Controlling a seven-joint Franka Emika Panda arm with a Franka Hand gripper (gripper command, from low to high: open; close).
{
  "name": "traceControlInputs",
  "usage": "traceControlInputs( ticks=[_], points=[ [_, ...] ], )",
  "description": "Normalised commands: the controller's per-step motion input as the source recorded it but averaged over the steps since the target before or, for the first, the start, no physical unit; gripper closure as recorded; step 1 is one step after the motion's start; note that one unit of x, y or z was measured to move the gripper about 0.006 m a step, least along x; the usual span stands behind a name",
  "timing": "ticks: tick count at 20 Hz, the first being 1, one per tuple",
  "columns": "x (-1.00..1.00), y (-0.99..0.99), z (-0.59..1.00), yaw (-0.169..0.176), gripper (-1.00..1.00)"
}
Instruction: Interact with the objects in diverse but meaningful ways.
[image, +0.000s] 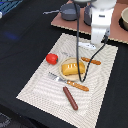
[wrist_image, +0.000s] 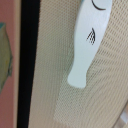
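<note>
A white fish-shaped toy piece (wrist_image: 89, 40) lies on the beige woven placemat (wrist_image: 55, 60). The gripper's opening cannot be told; its fingers are unseen.

The white arm (image: 100, 22) hangs upright, wrist pointing straight down; its jaws are hidden.

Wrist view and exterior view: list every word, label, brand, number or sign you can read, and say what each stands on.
None: no readable word, number or brand shows in either view.
White fish-like piece: only dark drawn marks, a curved line and fin strokes, not letters.
Red tomato, yellow bread loaf, sausage stick, placemat: no print visible.
Grey pots: too blurred to tell.
</note>
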Motion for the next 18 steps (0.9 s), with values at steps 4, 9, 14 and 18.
traceControlInputs(
  ticks=[4,9,14,18],
  points=[
    [-0.07,-0.13,0.69,-0.001,-1.0],
    [0.02,-0.47,0.21,0.0,-1.0],
    [0.11,-0.69,0.04,-0.004,-1.0],
    [0.07,-0.78,0.0,-0.013,-1.0]
  ],
)
